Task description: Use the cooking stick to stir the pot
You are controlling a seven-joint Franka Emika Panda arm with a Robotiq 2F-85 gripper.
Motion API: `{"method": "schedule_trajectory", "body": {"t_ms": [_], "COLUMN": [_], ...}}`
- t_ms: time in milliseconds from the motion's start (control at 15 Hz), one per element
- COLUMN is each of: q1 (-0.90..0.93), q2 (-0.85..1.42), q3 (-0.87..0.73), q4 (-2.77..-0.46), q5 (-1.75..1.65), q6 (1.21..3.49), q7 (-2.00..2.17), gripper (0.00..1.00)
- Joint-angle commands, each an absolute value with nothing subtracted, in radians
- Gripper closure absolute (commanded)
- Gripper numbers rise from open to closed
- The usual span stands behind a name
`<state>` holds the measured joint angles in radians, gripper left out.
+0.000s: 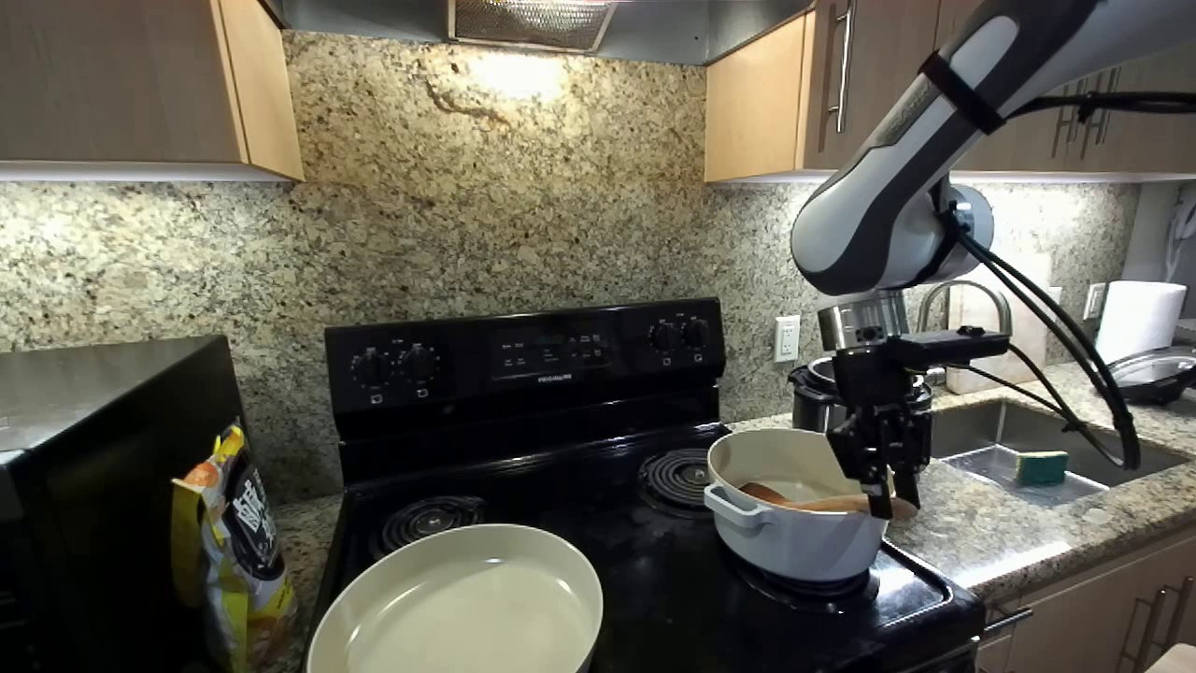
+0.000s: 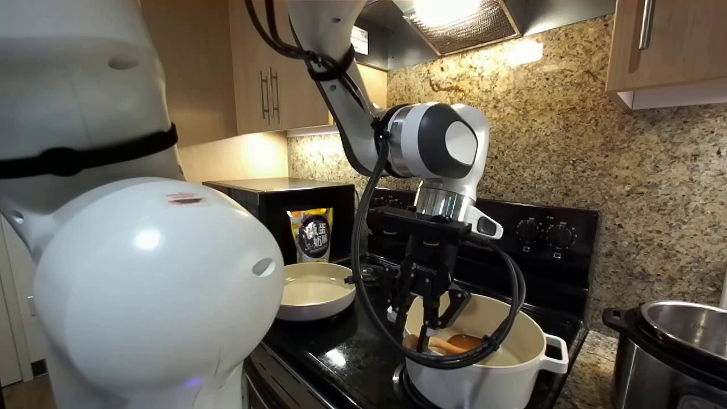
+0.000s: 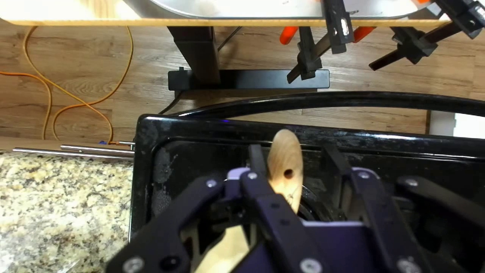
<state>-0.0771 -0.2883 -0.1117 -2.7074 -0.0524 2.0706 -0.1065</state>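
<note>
The white pot [image 1: 794,542] stands on the front burner nearest the counter; it also shows in an exterior view [image 2: 471,383]. The wooden cooking stick [image 1: 827,506] leans in it, its darker head inside and its pale handle over the rim. It also shows in an exterior view [image 2: 448,346]. In the wrist view the stick's handle [image 3: 285,155], with a hole near its end, points away. My gripper [image 3: 297,157] is open around the handle, one finger close beside it and a gap to the other finger. In both exterior views the gripper [image 1: 894,500] [image 2: 412,332] is down at the pot's rim.
A wide shallow cream dish [image 1: 467,608] sits on the stove beside the pot. A steel cooker [image 2: 642,355] stands on the counter near the sink [image 1: 1145,458]. A snack bag [image 1: 248,551] leans at the black microwave [image 1: 103,486]. The arm's cable [image 2: 448,361] loops before the pot.
</note>
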Motion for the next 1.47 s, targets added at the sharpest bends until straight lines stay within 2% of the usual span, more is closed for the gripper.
{"method": "schedule_trajectory", "body": {"t_ms": [0,133,200,1400], "q1": [-0.084,-0.085,-0.086,-0.160], "q2": [-0.301,-0.307,-0.313,-0.521], "q3": [-0.100,-0.102,-0.103,-0.115], "q4": [-2.706,-2.705,-2.706,-2.705], "q5": [-0.070,-0.067,-0.069,-0.132], "q6": [2.048,2.044,2.042,1.947], "q7": [-0.093,-0.099,-0.098,-0.079], "gripper": [0.87,0.99,0.94,0.94]}}
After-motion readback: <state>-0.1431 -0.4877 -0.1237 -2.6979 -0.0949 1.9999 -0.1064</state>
